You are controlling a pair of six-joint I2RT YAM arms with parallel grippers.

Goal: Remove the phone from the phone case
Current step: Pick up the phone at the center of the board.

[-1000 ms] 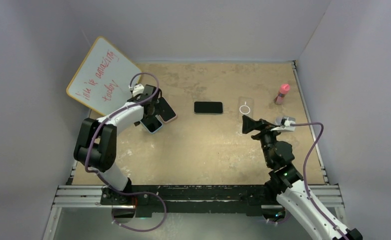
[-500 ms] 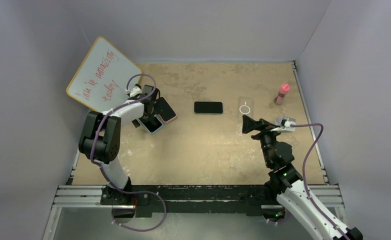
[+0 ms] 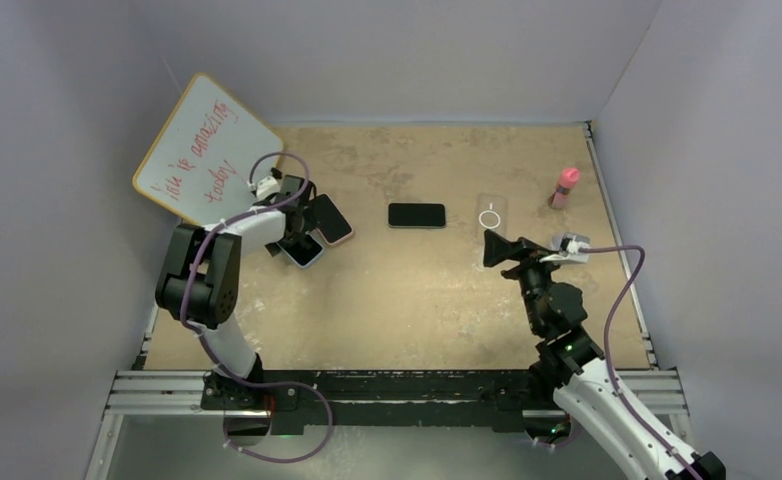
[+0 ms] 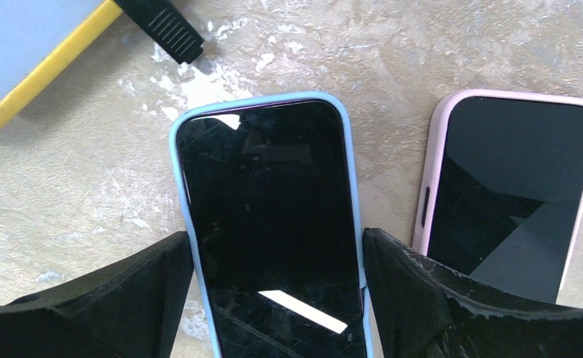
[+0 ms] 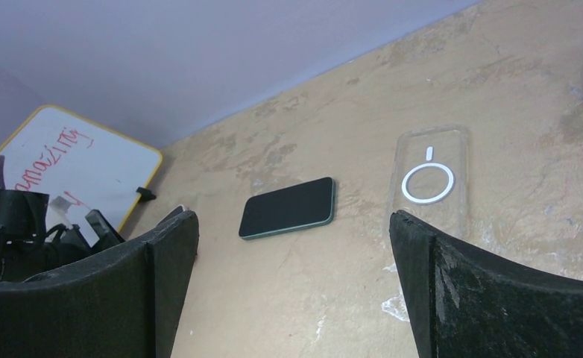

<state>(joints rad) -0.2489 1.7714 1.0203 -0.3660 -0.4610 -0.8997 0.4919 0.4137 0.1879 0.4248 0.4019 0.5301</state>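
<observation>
A phone in a light blue case (image 4: pixel 270 224) lies screen up on the table, next to a phone in a pink case (image 4: pixel 512 186). My left gripper (image 4: pixel 277 242) straddles the blue-cased phone, and both fingers are closing in on the case's long edges. From above, that gripper (image 3: pixel 302 232) sits over the blue-cased phone (image 3: pixel 304 250) beside the pink-cased one (image 3: pixel 334 222). My right gripper (image 3: pixel 495 248) hovers open and empty at the right. In the right wrist view its fingers (image 5: pixel 162 253) frame a dark phone on the table.
A bare dark phone (image 3: pixel 416 215) and an empty clear case (image 3: pixel 491 215) with a white ring lie mid-table. A whiteboard (image 3: pixel 202 150) leans at the far left, close to my left arm. A pink bottle (image 3: pixel 565 187) stands at the far right.
My left arm has lowered its gripper and its jaws have narrowed around the blue-cased phone. The right arm has not moved.
</observation>
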